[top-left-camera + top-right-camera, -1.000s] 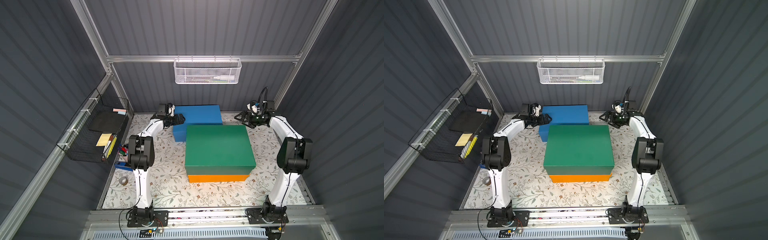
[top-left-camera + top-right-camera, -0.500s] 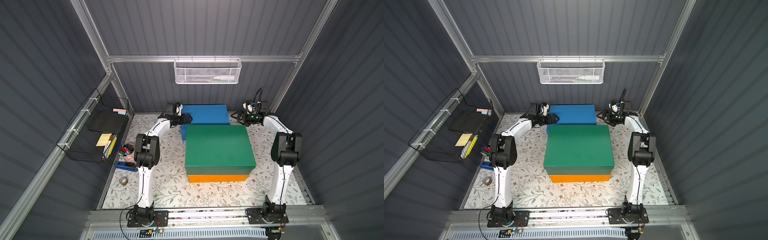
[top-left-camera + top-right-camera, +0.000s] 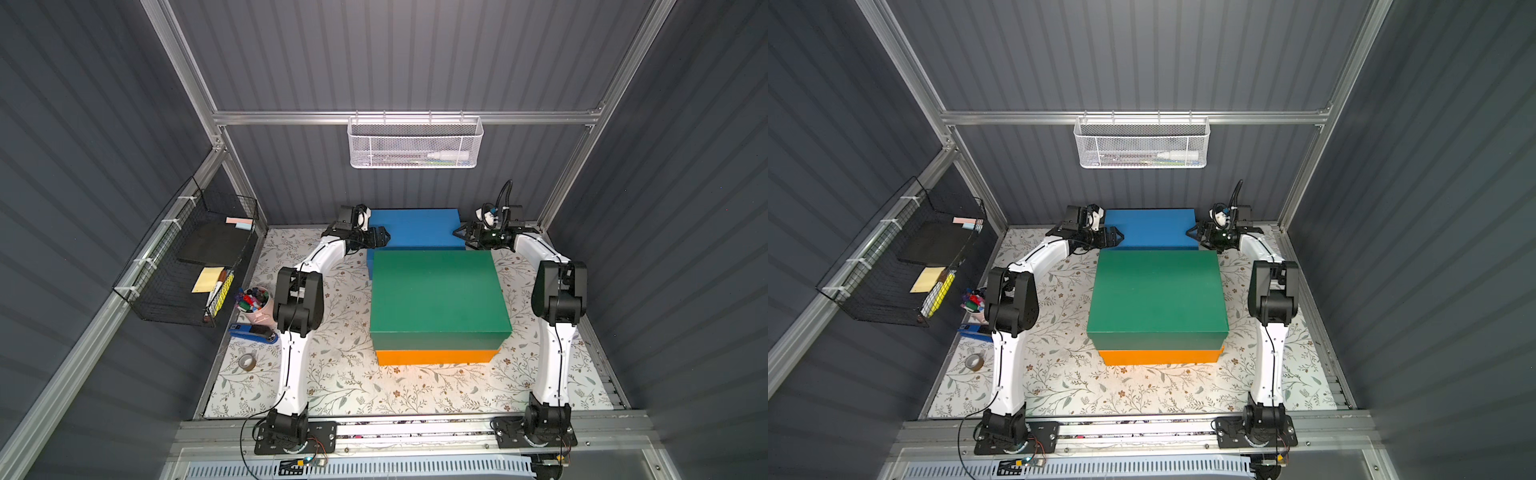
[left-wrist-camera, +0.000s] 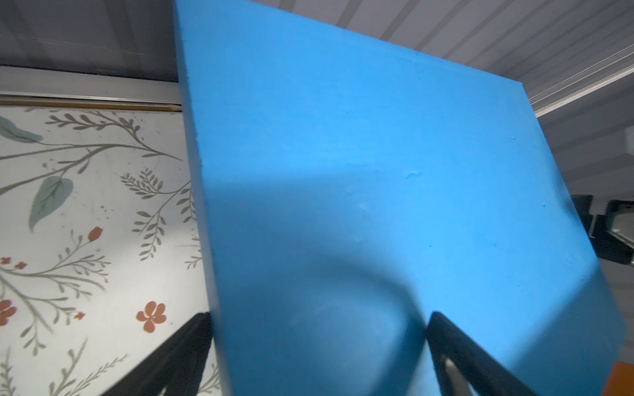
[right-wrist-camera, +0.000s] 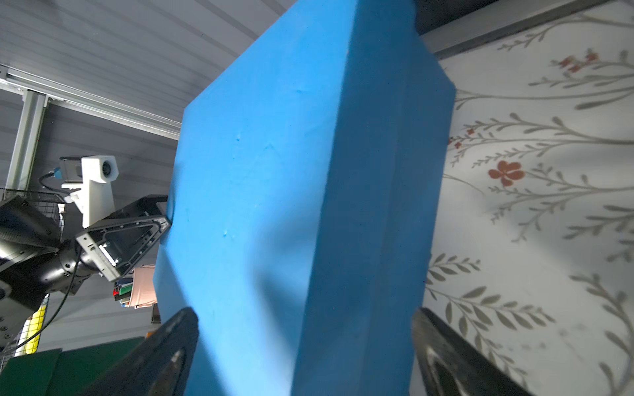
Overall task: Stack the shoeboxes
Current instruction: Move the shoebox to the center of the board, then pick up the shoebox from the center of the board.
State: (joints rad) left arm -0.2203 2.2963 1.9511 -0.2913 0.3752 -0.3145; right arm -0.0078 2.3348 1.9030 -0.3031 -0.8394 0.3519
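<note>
Left gripper (image 3: 384, 239) and right gripper (image 3: 459, 232), jaws spread wide, straddling blue box (image 3: 415, 228) ends. Green box (image 3: 436, 291) already on orange box (image 3: 436, 356); blue left to stack.

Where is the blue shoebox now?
In both top views the blue shoebox is at the back of the table, behind the green shoebox, between the left gripper and right gripper at its ends.

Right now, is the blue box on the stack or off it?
Off. The blue box lies behind the green box, which rests on the orange box.
</note>
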